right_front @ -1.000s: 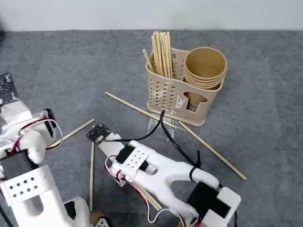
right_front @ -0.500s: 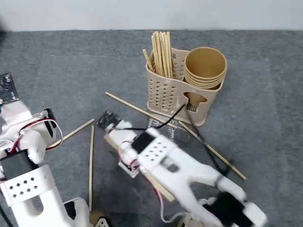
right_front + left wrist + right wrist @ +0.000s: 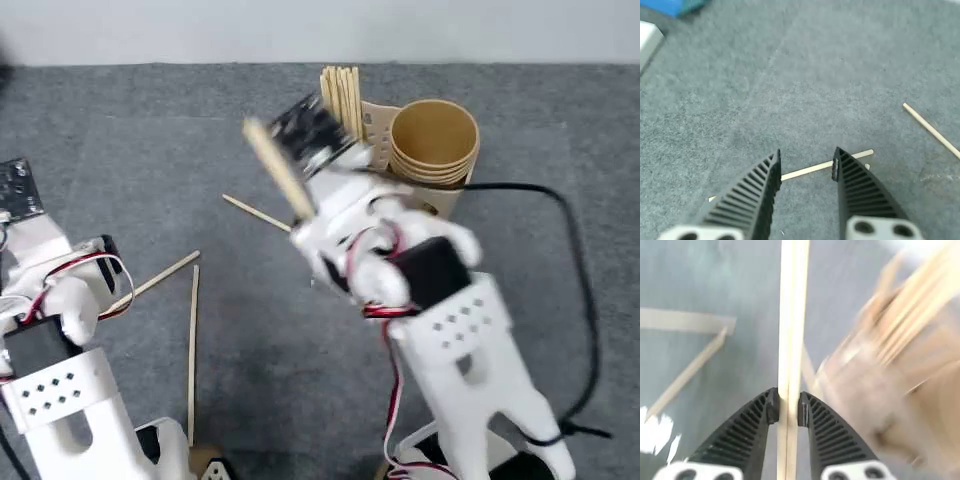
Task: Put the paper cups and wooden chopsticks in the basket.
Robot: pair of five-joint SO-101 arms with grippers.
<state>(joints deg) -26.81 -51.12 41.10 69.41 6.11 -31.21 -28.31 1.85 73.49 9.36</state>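
A beige slotted basket [image 3: 452, 196] at the back holds a stack of paper cups [image 3: 434, 138] and several upright wooden chopsticks [image 3: 341, 86]. My right gripper [image 3: 305, 222] is raised in front of the basket's left side, shut on a pair of chopsticks [image 3: 278, 168] that point up and left. In the right wrist view that pair [image 3: 792, 315] runs out from between the shut gripper [image 3: 787, 407], with the basket [image 3: 875, 390] close beside it. My left gripper [image 3: 806, 167] is open above a loose chopstick [image 3: 805, 172] on the mat.
More loose chopsticks lie on the grey mat: one slanted [image 3: 160, 277], one nearly straight toward the front [image 3: 193, 350], one [image 3: 255, 212] left of the basket. A black cable [image 3: 575, 260] loops on the right. The left arm's body [image 3: 50, 390] fills the front left corner.
The right arm has lifted off the mat with the chopstick pair and swung up and back toward the basket. The left arm has stayed where it was.
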